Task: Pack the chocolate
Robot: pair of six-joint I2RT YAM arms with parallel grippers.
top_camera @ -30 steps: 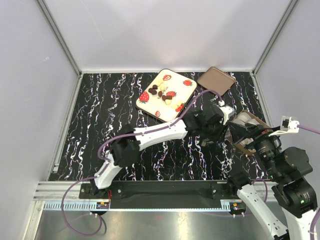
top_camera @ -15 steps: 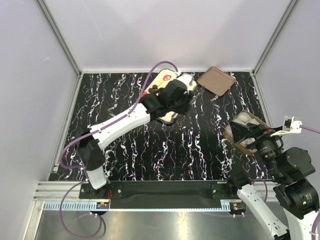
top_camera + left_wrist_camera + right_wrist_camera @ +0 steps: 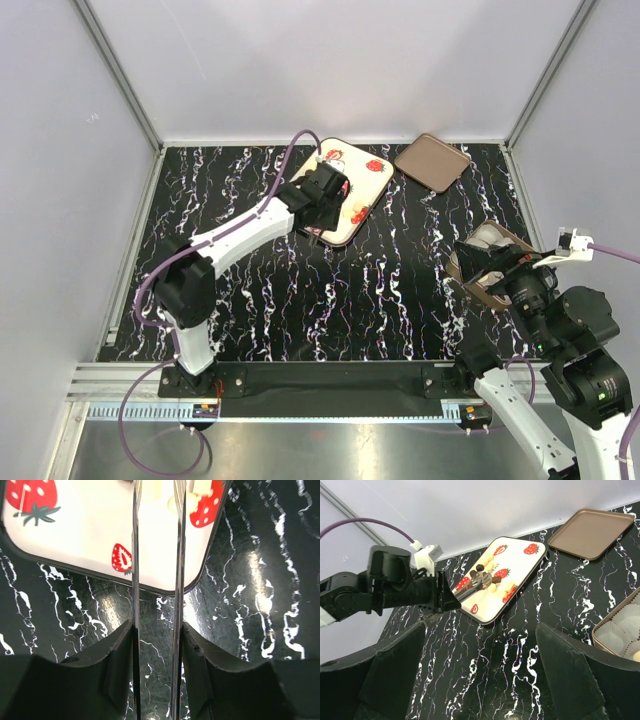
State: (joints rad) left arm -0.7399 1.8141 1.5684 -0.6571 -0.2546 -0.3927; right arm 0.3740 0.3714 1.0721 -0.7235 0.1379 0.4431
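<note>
Since a second ago the left arm has swung from the brown box (image 3: 616, 615) at the right of the bench (image 3: 400, 300) over to the cream tray (image 3: 522, 565) with printed strawberries near the back. It now reaches further left over the tray than it did half a second ago. The right arm has barely shifted.

The left claw (image 3: 479, 583) points down at the middle of the tray, where the chocolate (image 3: 480, 568) is. From its own wrist, the two long thin fingers (image 3: 135, 580) run parallel with a narrow gap, and the tray and bench show between them. The tips run off the top of that view, so I cannot tell whether they touch a piece.

Dark and cream pieces of chocolate lie in a loose cluster on the tray, some hidden from above by the claw.

The right claw (image 3: 480, 262) hangs wide apart and holds nothing, high above the bench. White paper cups (image 3: 612, 635) line the box. A flat brown lid (image 3: 595, 532) lies at the back right, just beside the tray's far corner.
</note>
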